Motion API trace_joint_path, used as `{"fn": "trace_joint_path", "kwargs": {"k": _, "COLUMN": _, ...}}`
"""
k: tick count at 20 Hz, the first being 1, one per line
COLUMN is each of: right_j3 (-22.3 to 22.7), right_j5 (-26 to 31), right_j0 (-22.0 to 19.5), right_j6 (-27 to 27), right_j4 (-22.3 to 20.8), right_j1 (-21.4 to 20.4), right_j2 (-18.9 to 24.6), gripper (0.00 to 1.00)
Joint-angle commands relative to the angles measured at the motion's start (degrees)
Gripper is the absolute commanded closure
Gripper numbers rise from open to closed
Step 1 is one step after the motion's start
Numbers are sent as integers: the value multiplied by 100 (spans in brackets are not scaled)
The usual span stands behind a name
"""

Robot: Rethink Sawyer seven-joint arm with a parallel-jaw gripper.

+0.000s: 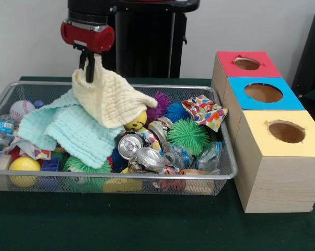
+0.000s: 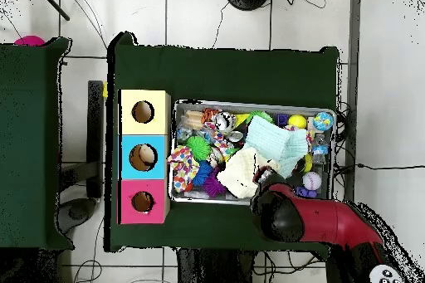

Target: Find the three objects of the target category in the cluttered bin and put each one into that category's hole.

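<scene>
Hand: my hand (image 1: pixel 87 67) pinches the yellow cloth (image 1: pixel 113 99) above the wire bin (image 1: pixel 226 172).
Progress: I judge 0 of 3 visibly delivered.

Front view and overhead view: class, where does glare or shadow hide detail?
Front view: the crushed cans glint brightly, and the box holes fall into shadow. Overhead view: the arm covers part of the yellow cloth, and bin items blur together.
</scene>
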Motion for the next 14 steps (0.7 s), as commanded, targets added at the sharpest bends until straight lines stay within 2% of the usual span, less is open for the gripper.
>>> {"fn": "trace_joint_path", "kwargs": {"k": 1, "right_j3": -476, "right_j5": 770, "right_j0": -466, "right_j6": -1608, "right_j4": -638, "right_j1": 243, "right_j2": 881, "gripper": 100}}
{"fn": "trace_joint_path", "kwargs": {"k": 7, "right_j3": -683, "right_j5": 905, "right_j0": -727, "right_j6": -1643, "right_j4": -892, "right_j1": 393, "right_j2": 1156, "gripper": 100}}
{"fn": "trace_joint_path", "kwargs": {"k": 9, "right_j3": -771, "right_j5": 1123, "right_j0": -738, "right_j6": -1781, "right_j4": -976, "right_j1": 394, "right_j2": 1217, "gripper": 100}}
{"fn": "trace_joint_path", "kwargs": {"k": 10, "right_j3": -765, "right_j5": 1335, "right_j0": -861, "right_j6": -1836, "right_j4": -947, "right_j1": 423, "right_j2": 1347, "gripper": 0}}
{"fn": "trace_joint_path", "kwargs": {"k": 14, "right_j3": -850, "right_j5": 1506, "right_j0": -929, "right_j6": -1948, "right_j4": -963, "right_j1": 445, "right_j2": 1433, "gripper": 0}}
